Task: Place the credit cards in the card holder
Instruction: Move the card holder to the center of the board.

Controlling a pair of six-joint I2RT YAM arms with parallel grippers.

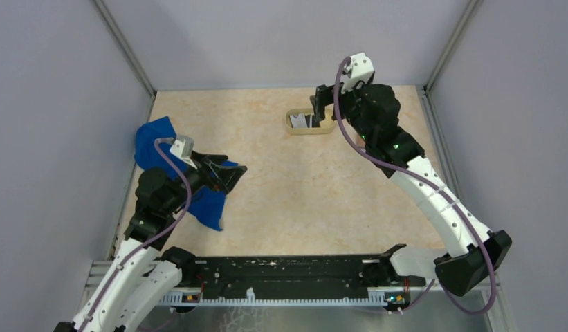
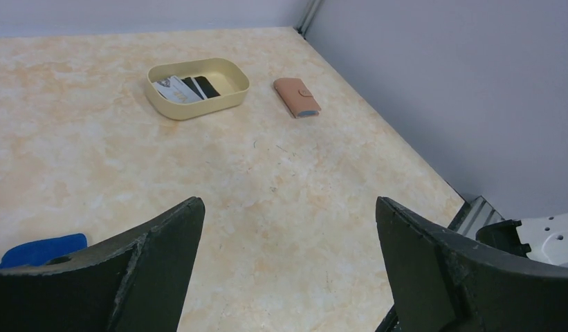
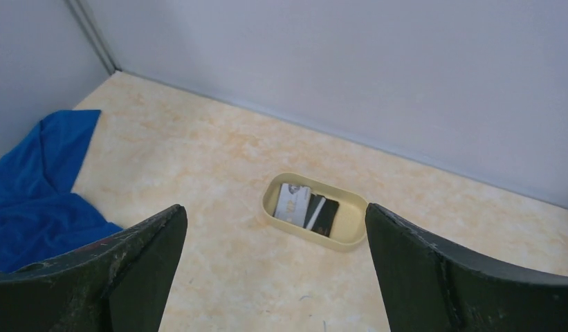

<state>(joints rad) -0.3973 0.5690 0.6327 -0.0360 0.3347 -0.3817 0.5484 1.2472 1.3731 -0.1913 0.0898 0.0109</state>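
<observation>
Right gripper (image 1: pixel 324 108): jaws apart, empty, nearer arm. Credit cards (image 3: pixel 307 207) directly ahead-below in tray (image 3: pixel 301 232), long axes roughly fore-aft. Left gripper (image 1: pixel 232 181): jaws apart, well away.

No text, number or brand can be read anywhere. The light card (image 2: pixel 171 88) in the tray (image 2: pixel 198 109) carries faint printing, too small to make out.
</observation>
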